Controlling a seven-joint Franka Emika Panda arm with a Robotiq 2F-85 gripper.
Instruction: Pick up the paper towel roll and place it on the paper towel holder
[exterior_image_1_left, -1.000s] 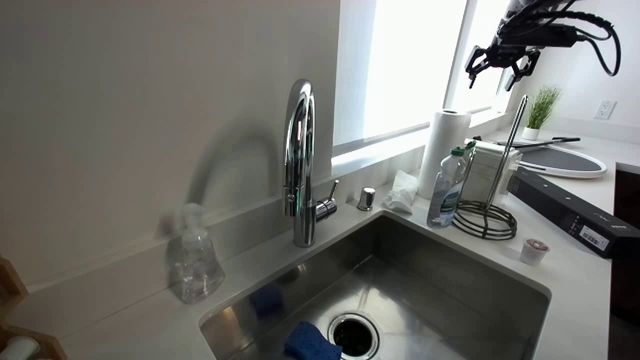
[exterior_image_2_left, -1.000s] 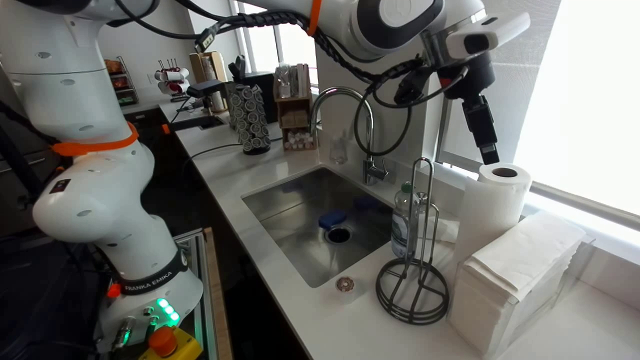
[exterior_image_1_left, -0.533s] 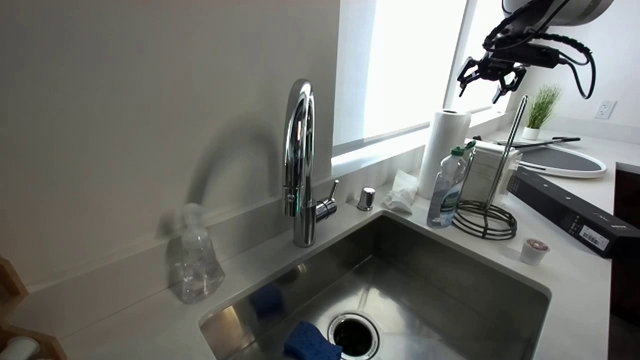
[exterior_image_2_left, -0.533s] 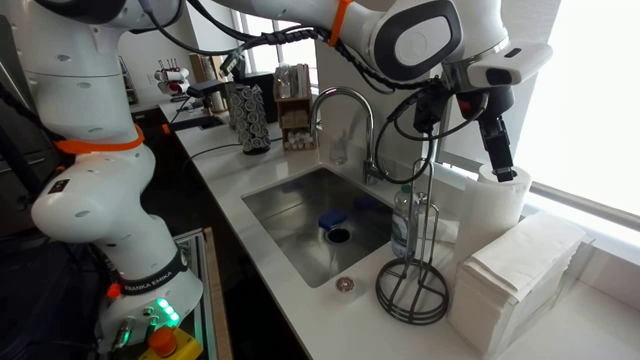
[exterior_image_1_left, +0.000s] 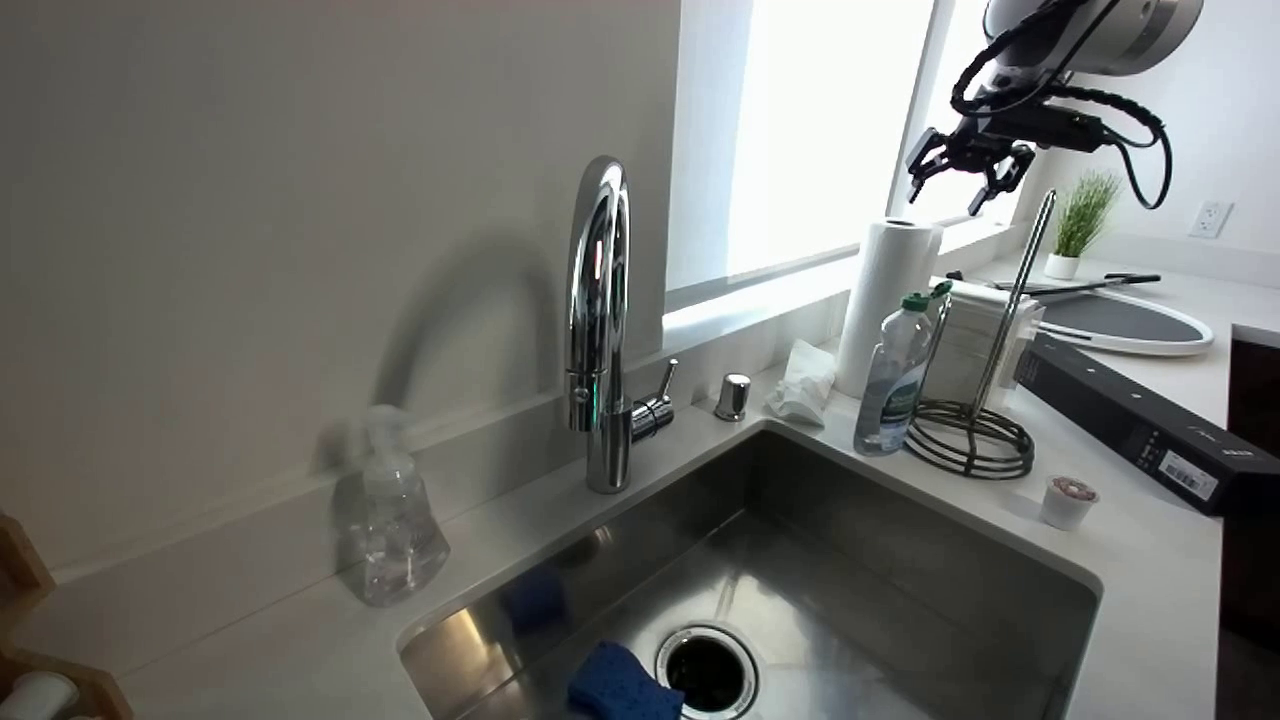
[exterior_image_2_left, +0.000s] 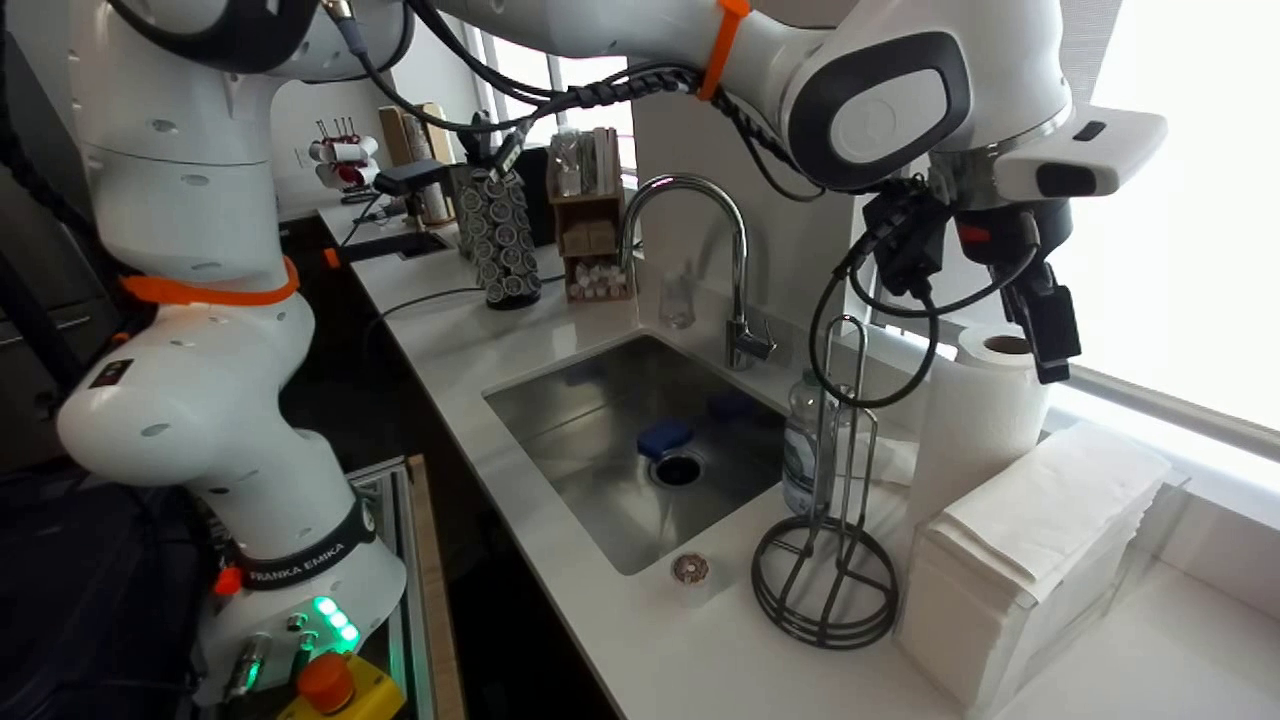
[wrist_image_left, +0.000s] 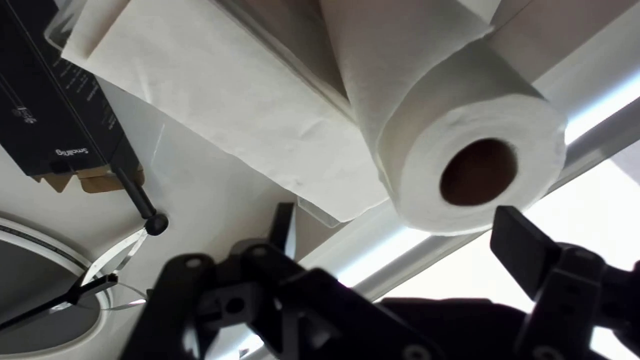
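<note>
The paper towel roll, a thick white cylinder, stands upright near the window sill in both exterior views (exterior_image_1_left: 885, 310) (exterior_image_2_left: 975, 440). In the wrist view its top end and dark core hole show (wrist_image_left: 425, 175). The paper towel holder (exterior_image_1_left: 970, 462), a metal rod frame on a dark round wire base, stands empty beside it; it also shows in an exterior view (exterior_image_2_left: 822, 632) and is out of the wrist view. My gripper (exterior_image_1_left: 944, 203) is open and empty, above and beside the roll's top (exterior_image_2_left: 1053, 370). In the wrist view its fingers (wrist_image_left: 395, 208) are wide apart, the right tip overlapping the roll's edge.
A napkin stack (exterior_image_2_left: 1060, 500) stands against the roll. A soap bottle (exterior_image_1_left: 890, 385) is close to the holder. A black box (exterior_image_1_left: 1140, 420), a small cup (exterior_image_1_left: 1068, 502), the faucet (exterior_image_1_left: 600, 300) and the sink (exterior_image_1_left: 900, 560) are nearby. The window is behind the roll.
The gripper has moved down and closer to the roll's top: leftward and down in an exterior view, rightward and down in an exterior view. It stays open. The roll and holder have not moved.
</note>
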